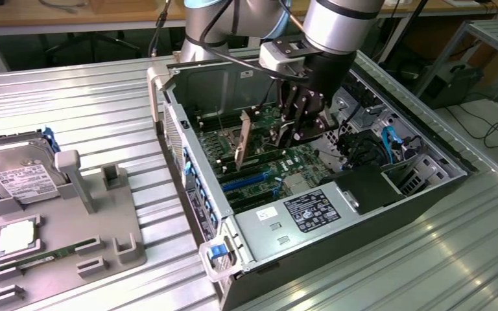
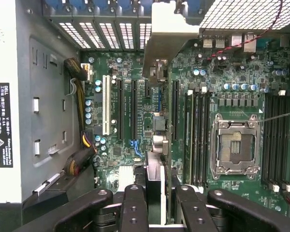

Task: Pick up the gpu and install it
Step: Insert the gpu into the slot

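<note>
The gripper [image 1: 294, 133], closed on the gpu [image 2: 154, 186], holds the card edge-down just above the motherboard [image 2: 232, 87], its long axis along the expansion slots [image 2: 120, 108].

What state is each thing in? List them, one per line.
gripper: shut on the gpu, inside the computer case
gpu: upright on edge, above the motherboard
computer case: on its side, open
hard drive: resting in the grey fixture
memory stick: lying in the grey fixture
</note>
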Motion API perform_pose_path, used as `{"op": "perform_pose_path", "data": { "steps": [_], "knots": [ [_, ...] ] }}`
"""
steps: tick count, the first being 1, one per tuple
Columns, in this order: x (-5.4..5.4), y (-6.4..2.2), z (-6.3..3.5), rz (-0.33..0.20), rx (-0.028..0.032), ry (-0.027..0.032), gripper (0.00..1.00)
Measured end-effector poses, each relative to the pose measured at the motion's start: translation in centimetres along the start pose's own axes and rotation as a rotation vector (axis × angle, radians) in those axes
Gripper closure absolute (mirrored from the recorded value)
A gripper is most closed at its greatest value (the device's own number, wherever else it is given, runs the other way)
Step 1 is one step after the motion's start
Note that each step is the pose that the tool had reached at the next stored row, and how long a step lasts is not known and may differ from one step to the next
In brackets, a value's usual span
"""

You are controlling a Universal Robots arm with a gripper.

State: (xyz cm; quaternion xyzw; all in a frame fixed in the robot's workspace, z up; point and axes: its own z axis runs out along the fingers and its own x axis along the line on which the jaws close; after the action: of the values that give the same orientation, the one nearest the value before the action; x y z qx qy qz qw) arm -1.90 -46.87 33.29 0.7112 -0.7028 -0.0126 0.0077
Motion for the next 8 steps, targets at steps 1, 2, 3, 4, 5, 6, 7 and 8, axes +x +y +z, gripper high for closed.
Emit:
{"op": "perform_pose_path", "data": {
  "steps": [1, 2, 3, 4, 5, 6, 7, 8],
  "knots": [
    [0.0, 0.0, 0.03, 0.0, 0.0001, -0.0002, 0.72],
    [0.0, 0.0, 0.08, 0.001, 0.0001, -0.0003, 0.72],
    [0.0, 0.0, 0.12, 0.001, 0.0001, -0.0003, 0.72],
    [0.0, 0.0, 0.17, 0.001, 0.0001, -0.0002, 0.72],
    [0.0, 0.0, 0.25, 0.001, 0.0001, -0.0003, 0.72],
    [0.0, 0.01, 0.36, 0.002, 0.0, -0.0002, 0.72],
    [0.0, 0.0, 0.52, 0.002, 0.0001, -0.0002, 0.72],
    [0.0, 0.0, 0.69, 0.006, 0.0001, -0.0002, 0.72]
  ]
}}
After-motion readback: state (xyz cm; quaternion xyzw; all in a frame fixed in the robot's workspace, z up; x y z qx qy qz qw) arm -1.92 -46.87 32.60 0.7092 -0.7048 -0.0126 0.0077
